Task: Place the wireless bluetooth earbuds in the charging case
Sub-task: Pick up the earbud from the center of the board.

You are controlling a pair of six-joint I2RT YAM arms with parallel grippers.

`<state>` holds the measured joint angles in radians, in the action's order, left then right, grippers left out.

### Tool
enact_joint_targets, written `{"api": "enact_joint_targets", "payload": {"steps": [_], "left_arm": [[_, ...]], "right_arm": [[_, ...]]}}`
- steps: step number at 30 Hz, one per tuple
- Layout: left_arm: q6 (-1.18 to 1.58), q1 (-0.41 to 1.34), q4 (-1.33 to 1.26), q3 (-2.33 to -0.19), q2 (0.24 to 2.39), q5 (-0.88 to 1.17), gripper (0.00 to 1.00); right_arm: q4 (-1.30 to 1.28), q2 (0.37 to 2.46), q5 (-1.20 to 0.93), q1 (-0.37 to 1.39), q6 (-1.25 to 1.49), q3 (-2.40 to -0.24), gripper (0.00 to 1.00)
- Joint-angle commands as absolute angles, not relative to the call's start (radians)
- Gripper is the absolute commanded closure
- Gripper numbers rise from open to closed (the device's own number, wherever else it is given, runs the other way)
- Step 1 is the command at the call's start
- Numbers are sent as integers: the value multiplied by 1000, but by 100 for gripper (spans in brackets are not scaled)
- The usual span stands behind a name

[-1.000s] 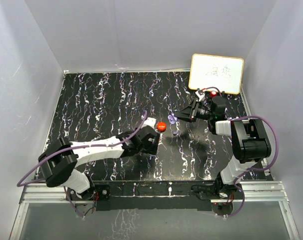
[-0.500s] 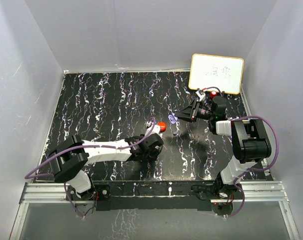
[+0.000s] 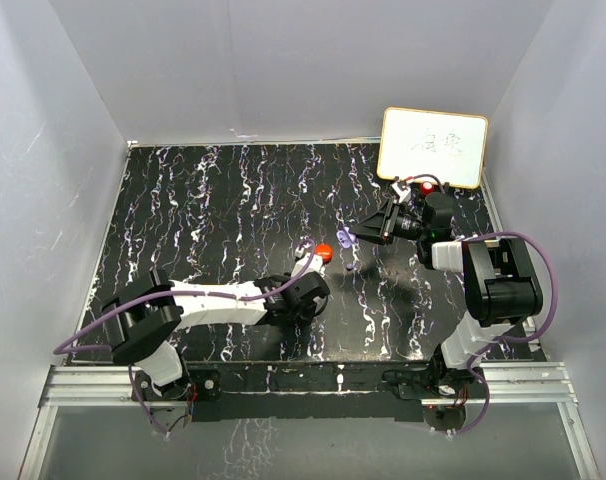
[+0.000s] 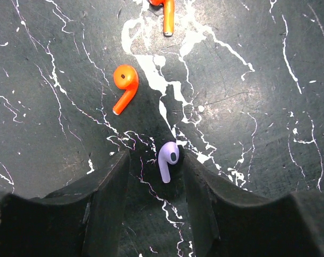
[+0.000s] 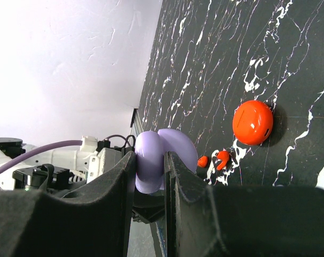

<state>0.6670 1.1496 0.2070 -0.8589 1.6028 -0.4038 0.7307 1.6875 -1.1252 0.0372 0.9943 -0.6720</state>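
The step in hand is the pickup of the lavender earbud [image 4: 168, 160]. It lies on the black marbled surface [image 4: 269, 134] at lower centre of the left wrist view, and the left gripper [image 4: 154, 159] has its fingers [image 4: 111, 198] released, straddling it. The right gripper [image 5: 149, 156] is clenched on the open lavender charging case [image 5: 177, 145]. The next move, I judge, calls for a square pinch that does not roll the earbud.

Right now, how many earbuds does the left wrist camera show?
3. Lavender earbud between the left jaws; orange earbud beyond them; second orange earbud cut off at top. Others may be hidden.
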Motion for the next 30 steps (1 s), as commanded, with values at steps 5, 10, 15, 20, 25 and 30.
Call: {"api": "enact_joint_targets", "payload": {"steps": [5, 10, 15, 20, 25, 30], "left_arm": [[669, 1160, 226, -900, 1630, -422, 60], [666, 1161, 222, -905, 1638, -423, 63], [664, 1162, 230, -914, 1646, -419, 69], [660, 1163, 244, -913, 1634, -429, 72], [646, 1163, 260, -898, 1617, -443, 67], [612, 1163, 221, -860, 1588, -422, 63]], "right_arm": [[786, 1645, -1135, 33, 988, -669, 100], [786, 1646, -1135, 33, 988, -669, 100], [787, 1648, -1137, 32, 988, -672, 100], [787, 1653, -1136, 32, 989, -675, 100], [789, 1654, -1138, 32, 989, -676, 100], [790, 1654, -1138, 33, 989, -674, 100]]}}
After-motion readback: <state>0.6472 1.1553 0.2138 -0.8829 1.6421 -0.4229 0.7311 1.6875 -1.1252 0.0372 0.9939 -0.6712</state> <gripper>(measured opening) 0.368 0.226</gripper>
